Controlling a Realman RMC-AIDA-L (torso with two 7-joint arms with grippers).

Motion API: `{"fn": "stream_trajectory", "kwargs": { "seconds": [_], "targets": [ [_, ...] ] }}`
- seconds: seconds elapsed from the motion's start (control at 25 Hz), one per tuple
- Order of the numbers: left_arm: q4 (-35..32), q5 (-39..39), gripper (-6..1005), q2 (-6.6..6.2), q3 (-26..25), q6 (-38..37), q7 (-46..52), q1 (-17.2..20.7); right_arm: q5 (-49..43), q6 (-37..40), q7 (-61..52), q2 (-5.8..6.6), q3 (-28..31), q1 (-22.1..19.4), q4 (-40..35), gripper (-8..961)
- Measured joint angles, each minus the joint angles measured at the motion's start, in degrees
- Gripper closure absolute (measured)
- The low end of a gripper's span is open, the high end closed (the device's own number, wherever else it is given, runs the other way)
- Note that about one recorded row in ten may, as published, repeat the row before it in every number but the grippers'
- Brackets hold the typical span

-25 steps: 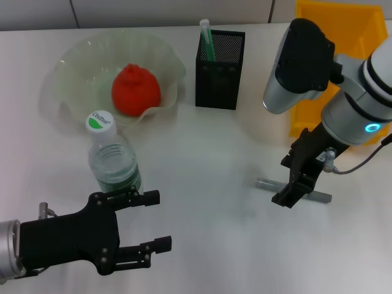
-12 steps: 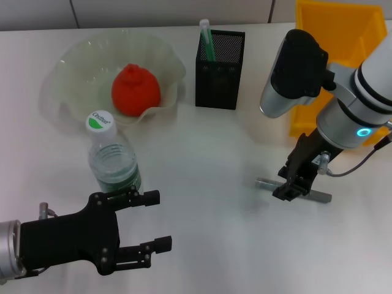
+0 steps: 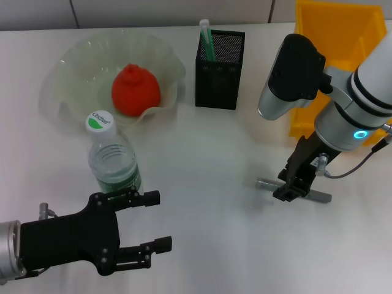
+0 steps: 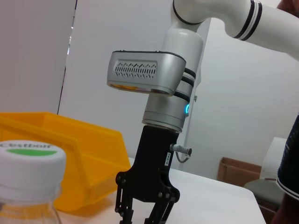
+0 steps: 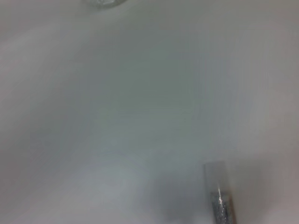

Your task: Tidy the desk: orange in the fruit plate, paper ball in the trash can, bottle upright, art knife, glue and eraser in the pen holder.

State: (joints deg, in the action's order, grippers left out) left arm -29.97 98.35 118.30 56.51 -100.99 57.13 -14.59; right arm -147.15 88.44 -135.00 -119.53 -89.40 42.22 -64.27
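Since a second earlier, the right gripper [image 3: 288,191] had lowered onto the art knife [image 3: 321,196], which lay flat on the white desk [image 3: 208,159] near the yellow trash can [image 3: 343,37]; its fingers straddled the knife, though whether they were clenched could not be told. Low at the near left, the left gripper [image 3: 153,222] hung released beside the upright bottle [image 3: 112,158]. An orange [image 3: 135,90] sat in the fruit plate [image 3: 73,67], left of the pen holder [image 3: 219,61].
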Motion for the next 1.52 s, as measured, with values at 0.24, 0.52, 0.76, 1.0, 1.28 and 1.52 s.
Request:
{"fn": "stream_trajectory", "kwargs": {
  "seconds": [0.24,0.52,0.76,1.0,1.28,1.52],
  "targets": [
    [0.0,0.0,215,0.0,0.0,0.0,0.0,0.0,-0.6,-1.0,0.7,0.0,-1.6,0.0,0.5,607],
    [0.1,0.0,215,0.0,0.0,0.1,0.0,0.0,-0.9,-1.8,0.7,-0.02,-2.7,1.1,3.2,633],
    [0.1,0.0,215,0.0,0.0,0.1,0.0,0.0,-1.0,-2.1,0.7,0.0,-2.7,1.6,4.5,674],
    [0.1,0.0,215,0.0,0.0,0.2,0.0,0.2,-0.8,-2.1,0.7,0.0,-2.4,1.7,4.5,815],
    [-0.1,0.0,215,0.0,0.0,0.0,0.0,0.1,1.8,-0.6,1.0,0.19,0.5,-0.3,-0.8,816],
    [-0.2,0.0,215,0.0,0.0,-0.3,0.0,0.2,10.1,1.2,6.3,0.22,14.9,-4.9,-8.5,816]
  ]
}}
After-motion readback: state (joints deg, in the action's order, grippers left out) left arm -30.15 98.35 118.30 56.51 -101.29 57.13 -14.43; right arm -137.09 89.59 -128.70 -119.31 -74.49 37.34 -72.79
